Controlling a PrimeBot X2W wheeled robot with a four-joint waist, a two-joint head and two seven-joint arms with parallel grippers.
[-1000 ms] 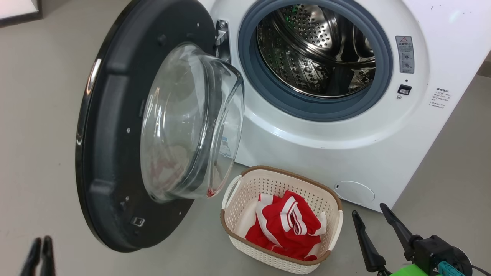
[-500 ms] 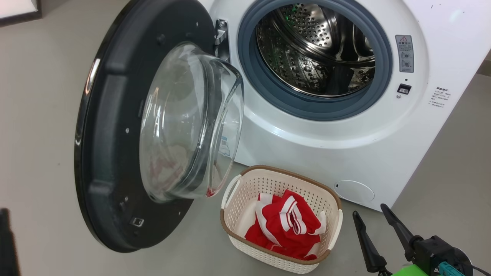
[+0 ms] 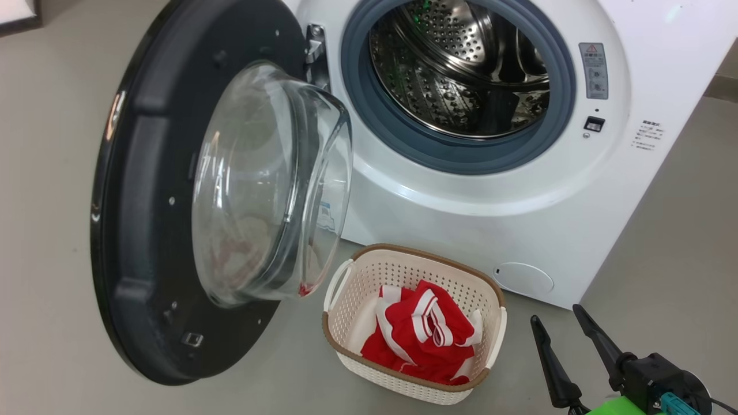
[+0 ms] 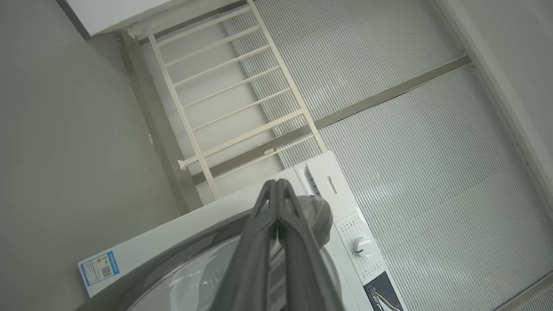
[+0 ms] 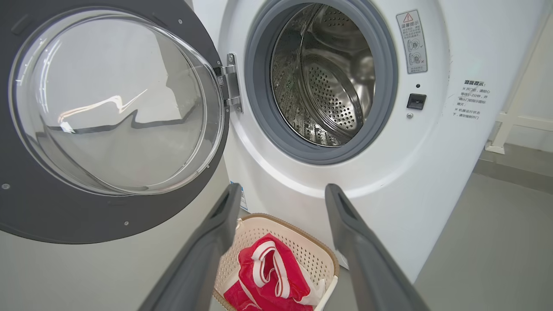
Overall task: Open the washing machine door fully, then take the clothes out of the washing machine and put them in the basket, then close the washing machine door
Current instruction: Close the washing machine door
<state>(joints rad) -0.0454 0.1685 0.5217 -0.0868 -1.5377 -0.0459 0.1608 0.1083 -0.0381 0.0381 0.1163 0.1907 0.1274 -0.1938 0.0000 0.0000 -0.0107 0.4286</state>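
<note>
Low in the middle of the head view, the basket [image 3: 403,271] sits on the floor just in front of the washing machine [image 3: 461,230], with the clothes [image 3: 424,337] heaped red and white inside it. The drum [image 3: 455,75] at the upper centre looks bare, so I'd judge only the closing remains. The washing machine door [image 3: 138,242] hangs wide open across the left of the frame, its glass bowl bulging toward the basket's near handle. That is where I'd expect trouble: swung shut, the door's lower edge could clip the basket and shove or tip it, though I cannot tell whether the basket lies inside that arc. A push on the glossy rim might also skid off. The left gripper [image 4: 275,185], at the bottom centre of its wrist view, has its fingers pressed together on nothing, seen against the machine's top. The right gripper [image 3: 554,316], at the lower right of the head view, has its fingers well apart, empty and touching nothing.
</note>
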